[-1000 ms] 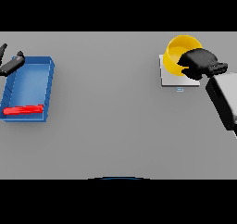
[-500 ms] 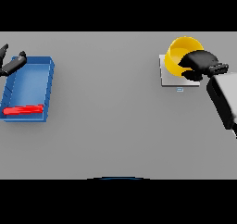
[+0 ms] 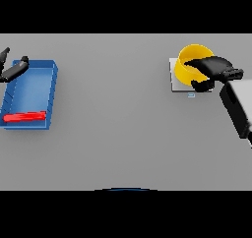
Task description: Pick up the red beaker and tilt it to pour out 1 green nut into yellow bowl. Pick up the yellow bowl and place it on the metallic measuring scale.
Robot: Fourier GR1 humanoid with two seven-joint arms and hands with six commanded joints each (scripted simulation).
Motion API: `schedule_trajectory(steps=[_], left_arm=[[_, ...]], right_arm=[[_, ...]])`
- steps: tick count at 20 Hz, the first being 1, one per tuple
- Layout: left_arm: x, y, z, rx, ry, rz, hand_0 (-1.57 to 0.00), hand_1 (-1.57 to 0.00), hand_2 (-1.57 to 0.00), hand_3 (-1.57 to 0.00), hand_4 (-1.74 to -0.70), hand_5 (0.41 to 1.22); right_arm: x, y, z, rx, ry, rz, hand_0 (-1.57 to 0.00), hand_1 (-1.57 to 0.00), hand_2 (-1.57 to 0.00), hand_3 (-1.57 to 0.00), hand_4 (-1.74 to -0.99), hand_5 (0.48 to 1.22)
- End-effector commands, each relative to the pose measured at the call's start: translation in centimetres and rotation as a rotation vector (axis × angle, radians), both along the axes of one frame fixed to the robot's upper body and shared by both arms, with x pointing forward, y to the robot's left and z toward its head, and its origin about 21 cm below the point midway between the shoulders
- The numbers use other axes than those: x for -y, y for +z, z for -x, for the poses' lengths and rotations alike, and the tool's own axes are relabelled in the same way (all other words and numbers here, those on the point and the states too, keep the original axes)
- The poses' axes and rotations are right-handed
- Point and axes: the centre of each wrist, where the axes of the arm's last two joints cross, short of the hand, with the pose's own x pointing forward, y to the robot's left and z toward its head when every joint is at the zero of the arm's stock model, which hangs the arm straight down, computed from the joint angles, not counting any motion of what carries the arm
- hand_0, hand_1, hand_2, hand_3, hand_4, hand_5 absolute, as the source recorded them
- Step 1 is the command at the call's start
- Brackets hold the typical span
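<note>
Table (image 3: 123,133) carries a blue tray (image 3: 29,92) at its left edge, with the red beaker (image 3: 23,117) lying flat across the tray's near end. Near the far right corner, the measuring scale (image 3: 177,77) bears the yellow bowl (image 3: 189,65), just released by the right hand (image 3: 214,67). Left hand (image 3: 12,70) hovers relaxed over the tray's far left corner.

A blue tray (image 3: 29,84) sits on the grey table (image 3: 118,133) over at the left side, a shallow rectangular bin with raised walls, its long side running away from me, well apart from anything on the right
</note>
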Motion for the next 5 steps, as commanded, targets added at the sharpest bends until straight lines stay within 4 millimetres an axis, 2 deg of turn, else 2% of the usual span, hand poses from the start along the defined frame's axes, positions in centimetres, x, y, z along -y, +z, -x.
schedule_trajectory(steps=[1, 5], left_arm=[[-0.12, 0.21, 0.1, 0.002, 0.004, 0.0, 0.0, 0.0, 0.0, 0.0, -0.84, 0.753], [0.49, 0.44, -0.03, -0.002, 0.008, -0.007, 0.0, 0.0, 0.0, 0.0, -0.83, 0.76]], right_arm=[[-0.05, -0.25, 0.02, -0.004, 0.001, 0.009, -0.16, -0.16, -0.12, -0.1, -1.422, 0.811], [-0.62, 0.08, -0.21, -0.021, -0.005, 0.016, -0.06, -0.06, -0.05, -0.04, -1.39, 0.779]])
